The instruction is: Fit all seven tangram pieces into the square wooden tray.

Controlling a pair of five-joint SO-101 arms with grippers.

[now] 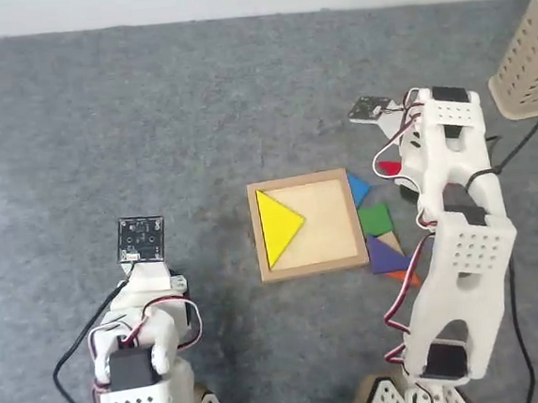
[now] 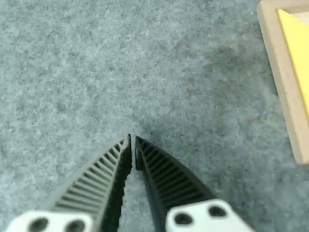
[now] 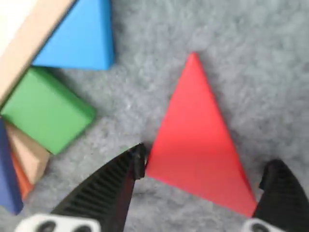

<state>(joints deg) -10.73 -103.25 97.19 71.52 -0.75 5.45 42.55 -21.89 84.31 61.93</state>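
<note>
Right gripper (image 3: 207,166) astride red triangle (image 3: 198,135)

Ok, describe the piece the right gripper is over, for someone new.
Find the square wooden tray on the grey carpet. Beside it, beyond the blue triangle and green square, a red triangle lies between the fingers of the open right gripper. It is the only red piece and lies apart from the others.
</note>
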